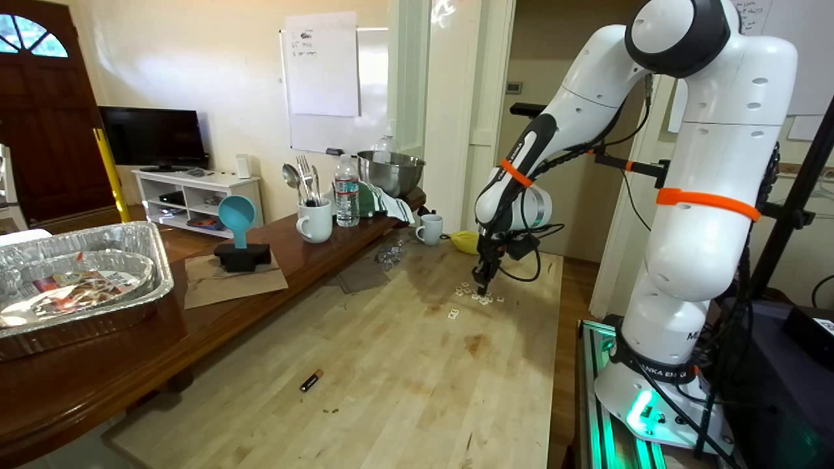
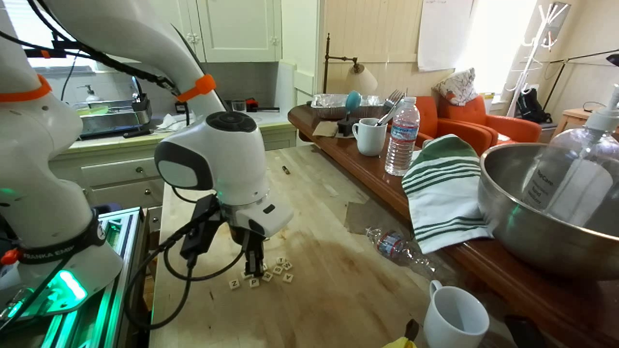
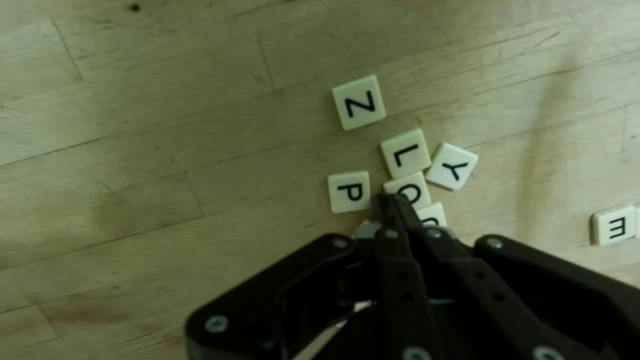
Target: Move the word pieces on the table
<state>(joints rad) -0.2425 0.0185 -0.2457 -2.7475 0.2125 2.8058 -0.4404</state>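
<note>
The word pieces are small cream letter tiles scattered on the pale wooden table (image 1: pixel 404 365). In the wrist view a Z tile (image 3: pixel 356 114) lies apart from the rest, with a P tile (image 3: pixel 339 202) below it. An L tile (image 3: pixel 395 147), a Y tile (image 3: pixel 452 152) and an O tile (image 3: pixel 395 186) cluster just right of P. Farther right sits an M- or E-like tile (image 3: pixel 605 230) against another piece. My gripper (image 3: pixel 391 200) is shut, fingertips low between P and O, partly covering O and tiles beneath. Both exterior views show the gripper (image 2: pixel 254 271) pointing down among the tiles.
A small battery (image 1: pixel 311 380) lies on the table. Along the raised dark wooden edge are a crumpled bottle (image 2: pixel 391 244), a white mug (image 2: pixel 457 314) and a yellow item (image 1: pixel 464 241). That ledge carries a steel bowl (image 1: pixel 394 174), a cutlery mug (image 1: pixel 315 223) and a foil tray (image 1: pixel 163 260).
</note>
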